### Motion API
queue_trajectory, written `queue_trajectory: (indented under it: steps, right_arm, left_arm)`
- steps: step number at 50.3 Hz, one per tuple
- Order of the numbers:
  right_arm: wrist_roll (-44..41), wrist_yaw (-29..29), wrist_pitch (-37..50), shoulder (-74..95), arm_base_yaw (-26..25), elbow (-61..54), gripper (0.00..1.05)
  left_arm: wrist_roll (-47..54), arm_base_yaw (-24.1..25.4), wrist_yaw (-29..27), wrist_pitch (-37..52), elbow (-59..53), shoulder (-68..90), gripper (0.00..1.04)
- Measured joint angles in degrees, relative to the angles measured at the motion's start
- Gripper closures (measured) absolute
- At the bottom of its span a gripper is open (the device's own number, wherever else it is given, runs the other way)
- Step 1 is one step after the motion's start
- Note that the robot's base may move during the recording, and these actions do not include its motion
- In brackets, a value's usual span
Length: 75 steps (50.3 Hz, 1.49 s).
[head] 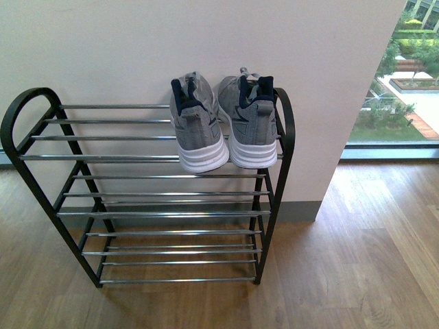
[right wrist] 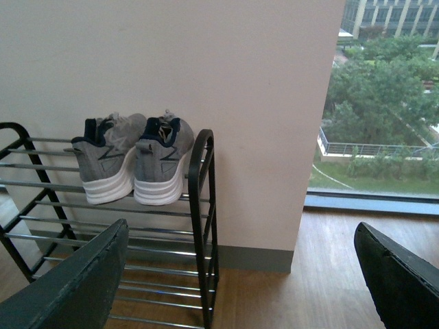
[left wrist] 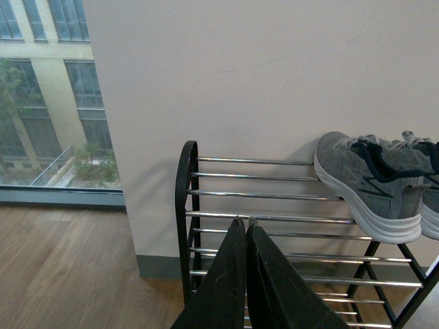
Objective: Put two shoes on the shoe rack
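Front view, two shoes (head: 199,127) upper centre atop shoe rack (head: 103,157), left gripper (left wrist: 244,223) pinched together, right gripper (right wrist: 241,229) spread wide

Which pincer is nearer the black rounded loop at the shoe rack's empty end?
Left. The shut left pincer points toward that end from a distance; the open right pincer faces the opposite end, by the grey knit sneakers.

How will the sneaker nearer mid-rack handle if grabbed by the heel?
The sneaker is probably light: knit upper, thick foam-like sole. The upper likely squashes when gripped; the sole should stay stiff. Its heel overhangs the front bar of the rack, so a pull may tip it off.
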Motion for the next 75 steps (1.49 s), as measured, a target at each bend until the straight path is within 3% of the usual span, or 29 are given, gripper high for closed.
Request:
queue_trajectory:
  steps: [27,32,44,51,65,70,75]
  right_arm:
    - [0.0,0.0,0.0,0.0,0.0,0.0,0.09]
    - [0.0,0.0,0.0,0.0,0.0,0.0,0.09]
    - [0.0,0.0,0.0,0.0,0.0,0.0,0.09]
    - [0.0,0.0,0.0,0.0,0.0,0.0,0.09]
    - [0.0,0.0,0.0,0.0,0.0,0.0,0.09]
    - [0.0,-0.1,0.0,0.0,0.0,0.0,0.09]
    - [0.0,0.0,0.0,0.0,0.0,0.0,0.09]
  left_arm:
    - [0.0,0.0,0.0,-8.2,0.0,-8.1,1.03]
    - [0.0,0.0,0.0,-17.9,0.0,-16.3,1.03]
    - [-0.1,0.0,0.0,-18.5,0.0,-17.5,1.03]
    - [0.0,0.0,0.0,-18.5,0.0,-17.5,0.74]
    - [0.0,0.0,0.0,-18.5,0.0,-17.5,0.31]
    - [0.0,0.0,-0.1,-18.5,0.0,-17.5,0.10]
    - [0.0,0.0,-0.1,-18.5,0.0,-17.5,0.10]
